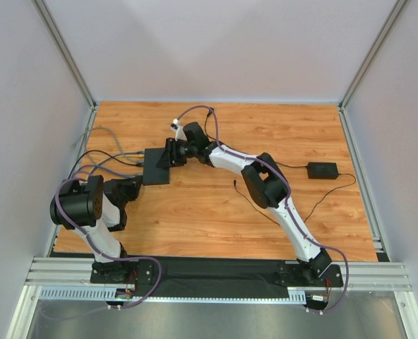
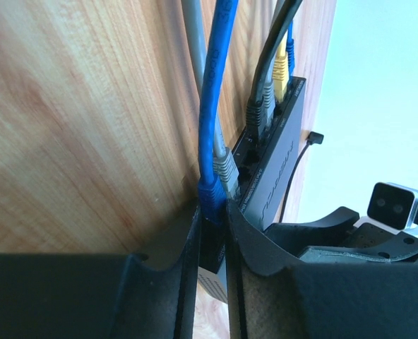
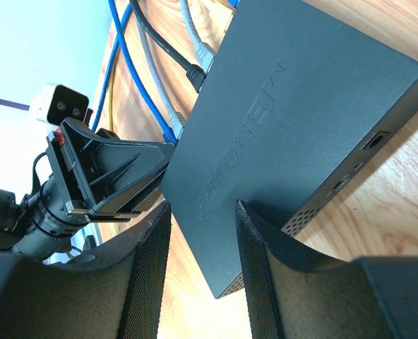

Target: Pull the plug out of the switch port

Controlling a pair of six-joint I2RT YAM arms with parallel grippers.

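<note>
The switch (image 1: 156,168) is a flat matte black box on the wooden table, with several cables plugged into its left edge. In the left wrist view my left gripper (image 2: 212,210) is shut on the blue plug (image 2: 210,194) at the near end of the port row on the switch (image 2: 279,162). The plug's tip is hidden between the fingers. Its blue cable (image 2: 215,92) runs away over the wood. My right gripper (image 3: 202,206) is open astride a corner of the switch (image 3: 294,106), with one finger (image 3: 265,244) resting on its top face.
Grey, black and yellow-ended cables (image 2: 265,99) sit in neighbouring ports. A small black adapter brick (image 1: 322,170) lies at the right, its thin cable (image 1: 248,201) trailing across the middle of the table. Grey walls enclose the table on three sides.
</note>
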